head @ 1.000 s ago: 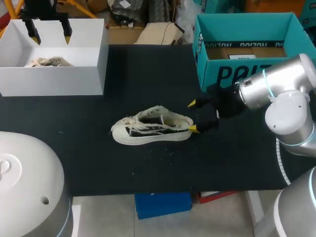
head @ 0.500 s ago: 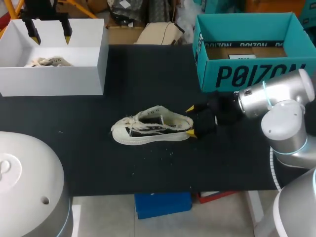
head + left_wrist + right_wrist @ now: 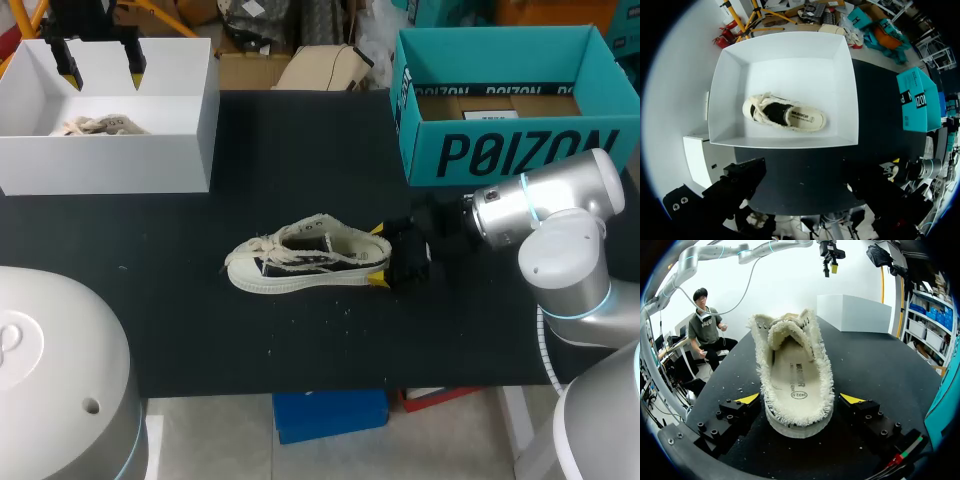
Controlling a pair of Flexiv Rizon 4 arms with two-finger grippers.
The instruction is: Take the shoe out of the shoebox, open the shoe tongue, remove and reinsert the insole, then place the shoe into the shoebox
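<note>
– Shoe (image 3: 305, 255) upright on the black counter (image 3: 300, 150), heel between the wide-open fingers of the right gripper (image 3: 800, 399), not pinched.
– Left gripper (image 3: 100, 65)?
– Spread wide too, above the white box (image 3: 110, 160) holding a second shoe (image 3: 785, 115).

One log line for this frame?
shoe: on table, outside teal shoebox | right end effector: open, straddling shoe | left end effector: open, above white box | second shoe: inside white box
</note>
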